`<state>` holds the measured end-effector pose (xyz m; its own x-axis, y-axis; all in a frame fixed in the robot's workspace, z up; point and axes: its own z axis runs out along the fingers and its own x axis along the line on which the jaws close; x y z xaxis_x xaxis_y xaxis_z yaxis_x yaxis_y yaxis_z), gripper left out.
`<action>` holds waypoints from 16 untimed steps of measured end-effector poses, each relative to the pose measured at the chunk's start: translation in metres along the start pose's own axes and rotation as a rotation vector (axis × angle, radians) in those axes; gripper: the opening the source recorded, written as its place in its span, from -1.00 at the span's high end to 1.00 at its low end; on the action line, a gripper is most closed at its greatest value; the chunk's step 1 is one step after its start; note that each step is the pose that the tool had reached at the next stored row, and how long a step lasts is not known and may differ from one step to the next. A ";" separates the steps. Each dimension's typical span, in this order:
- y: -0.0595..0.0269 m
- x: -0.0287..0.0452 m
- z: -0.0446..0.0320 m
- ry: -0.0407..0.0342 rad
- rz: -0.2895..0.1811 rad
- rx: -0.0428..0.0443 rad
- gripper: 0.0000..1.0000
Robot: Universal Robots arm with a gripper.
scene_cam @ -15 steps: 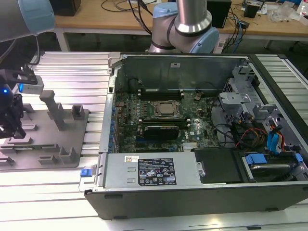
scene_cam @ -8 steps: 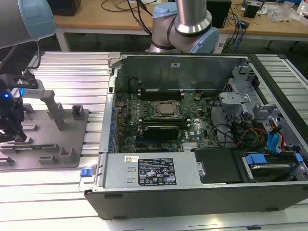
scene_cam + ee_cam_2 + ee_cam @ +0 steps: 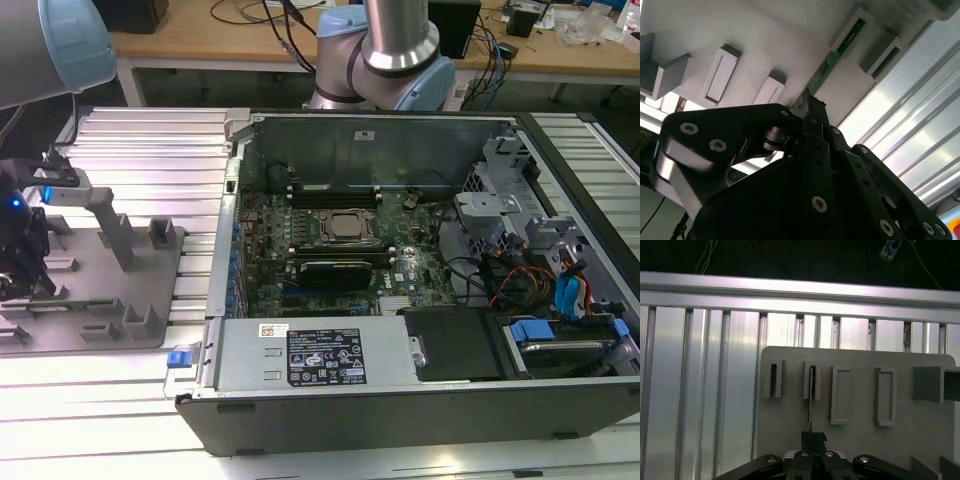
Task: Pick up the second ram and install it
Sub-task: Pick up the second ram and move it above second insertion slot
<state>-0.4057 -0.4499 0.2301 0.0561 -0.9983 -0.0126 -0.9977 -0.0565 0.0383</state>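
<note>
The second ram [image 3: 837, 52] is a thin green stick standing on edge in a slotted holder of the grey fixture plate [image 3: 855, 440]. In the first wrist view the second ram [image 3: 811, 395] appears as a narrow line running from its holder slot to my fingertips. My gripper [image 3: 813, 437] is shut on the near end of the stick, and the second wrist view shows the gripper [image 3: 811, 106] with its black fingers pressed together there. In the exterior view my gripper [image 3: 22, 270] hangs over the fixture plate [image 3: 140, 300] at the exterior view's far left.
The open computer case [image 3: 400, 400] lies at the exterior view's right, with the motherboard, silver CPU [image 3: 345, 226] and long black memory slots [image 3: 335, 196] inside. Grey blocks and a post [image 3: 110, 225] stand on the fixture plate. Ribbed aluminium table [image 3: 700, 390] surrounds it.
</note>
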 end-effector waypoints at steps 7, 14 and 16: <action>0.0000 0.0000 0.0010 0.0000 0.000 0.0000 0.45; 0.0025 0.0001 0.0165 0.0000 0.000 0.0001 0.32; 0.0029 0.0002 0.0220 0.0002 0.000 -0.0002 0.32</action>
<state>-0.4095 -0.4500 0.2082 0.0564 -0.9983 -0.0125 -0.9976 -0.0569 0.0385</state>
